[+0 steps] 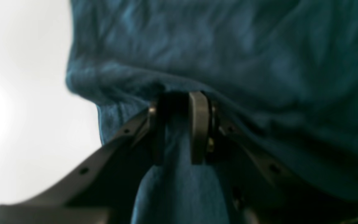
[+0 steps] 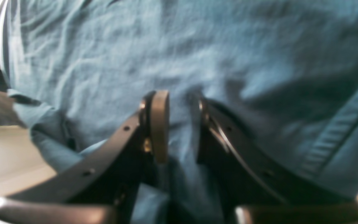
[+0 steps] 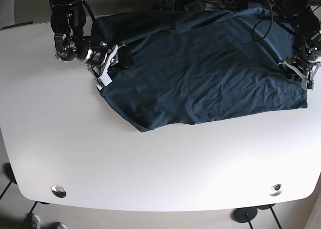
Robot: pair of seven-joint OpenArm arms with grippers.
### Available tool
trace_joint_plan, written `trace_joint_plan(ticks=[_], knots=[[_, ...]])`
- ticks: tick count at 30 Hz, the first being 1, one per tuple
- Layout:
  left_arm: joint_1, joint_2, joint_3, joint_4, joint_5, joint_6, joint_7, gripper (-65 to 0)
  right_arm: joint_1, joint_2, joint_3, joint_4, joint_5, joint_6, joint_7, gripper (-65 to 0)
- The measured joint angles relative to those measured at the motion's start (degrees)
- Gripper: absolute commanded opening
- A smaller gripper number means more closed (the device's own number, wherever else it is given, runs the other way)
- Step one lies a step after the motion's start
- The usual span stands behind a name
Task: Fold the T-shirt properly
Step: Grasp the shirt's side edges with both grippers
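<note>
Lying spread and rumpled across the far half of the white desk [image 3: 150, 174]: a dark teal T-shirt [image 3: 200, 73], one edge trailing toward the desk's back rim. Pinching a fold of that fabric at its left-hand edge in the base view: the right claw [image 2: 174, 124], both pads closed on cloth bunched between them. Gripping the opposite edge likewise: the left claw [image 1: 179, 127], jaws clamped on a ridge of the shirt, white desk showing just beside it.
</note>
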Motion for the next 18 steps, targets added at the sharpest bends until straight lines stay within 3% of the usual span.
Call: trace_joint_plan(ticks=[3, 5, 7, 12, 18], knots=[[-4.4, -0.1, 3.6, -4.0, 0.1, 0.0, -0.2, -54.2, 0.7, -0.4, 4.9, -3.2, 0.2, 0.26, 2.0, -52.6], [-7.4, -0.1, 6.5, -5.9, 0.2, 0.0, -0.2, -54.2, 2.4, 0.4, 6.4, -5.5, 0.4, 0.94, 2.4, -52.6], [-11.5, -0.1, 10.3, -8.8, 0.5, 0.0, -0.4, -54.2, 4.0, 2.4, 7.2, -7.7, -0.2, 0.33, 4.3, -52.6], [-20.1, 0.3, 19.4, -19.4, 0.5, -0.1, -8.2, -53.9, 8.0, 5.4, 7.6, -12.3, -1.0, 0.09, 5.9, -52.6], [-28.0, -0.8, 26.1, -29.7, 0.6, -0.5, -13.4, -53.7, 9.5, 5.3, 7.6, -12.4, -2.0, -0.50, 4.8, -52.8]])
